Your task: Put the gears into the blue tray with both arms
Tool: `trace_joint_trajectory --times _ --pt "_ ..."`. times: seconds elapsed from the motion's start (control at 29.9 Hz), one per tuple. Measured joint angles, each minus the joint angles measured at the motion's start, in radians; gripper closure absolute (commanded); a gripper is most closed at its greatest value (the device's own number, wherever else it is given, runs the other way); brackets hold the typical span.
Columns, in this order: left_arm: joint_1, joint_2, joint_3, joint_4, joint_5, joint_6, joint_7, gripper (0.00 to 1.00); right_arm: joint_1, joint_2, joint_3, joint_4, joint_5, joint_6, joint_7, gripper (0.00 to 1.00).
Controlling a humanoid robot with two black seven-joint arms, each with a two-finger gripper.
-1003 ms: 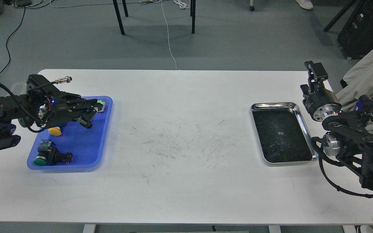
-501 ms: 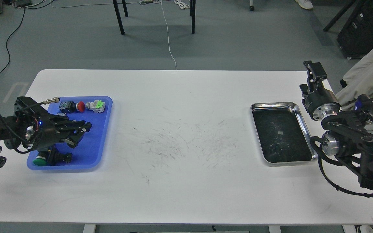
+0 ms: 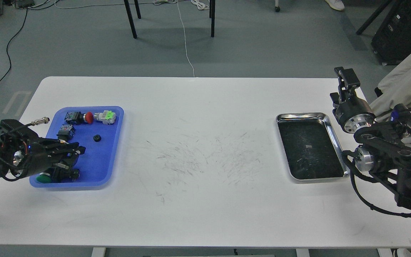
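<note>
The blue tray (image 3: 100, 162) lies at the table's left end. One small black gear (image 3: 97, 137) rests on its floor, right of centre, apart from everything else. My left gripper (image 3: 74, 157) hovers over the tray's near-left part, fingers nearly closed, about a hand's width left and nearer than the gear. My right gripper (image 3: 346, 76) points up past the table's far right corner, behind the silver tray; its fingers are wide open.
Push-button switches share the blue tray: a red-capped one (image 3: 84, 117), a green-lit one (image 3: 106, 116), a black one (image 3: 66, 131) and a green-capped one (image 3: 43, 177) partly under my left gripper. A silver metal tray (image 3: 300, 115) lies at the right.
My left arm has drawn back left and toward the near edge, uncovering the gear and the far switches in the blue tray. The right arm has barely moved.
</note>
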Motion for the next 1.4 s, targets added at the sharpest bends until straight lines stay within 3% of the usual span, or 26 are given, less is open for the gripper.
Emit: trace_joint_trajectory --times 0.43,0.77,1.1,1.4 --pt "0.014 0.007 -0.036 -0.006 -0.007 -0.001 0.0 0.62 -0.001 0.0 -0.001 0.0 -0.002 0.0 0.0 0.05" --pt "0.02 0.049 -0.097 -0.014 -0.01 -0.007 0.0 0.52 0.0 -0.001 0.0 0.0 -0.002 0.0 0.0 0.05" --pt "0.061 0.144 -0.394 -0.005 -0.1 -0.117 0.0 0.42 0.0 0.0 -0.001 0.0 -0.002 -0.001 0.0 0.05" --pt "0.077 0.178 -0.546 0.0 -0.347 -0.165 0.0 0.33 0.001 0.0 -0.002 0.001 -0.002 -0.001 0.0 0.05"
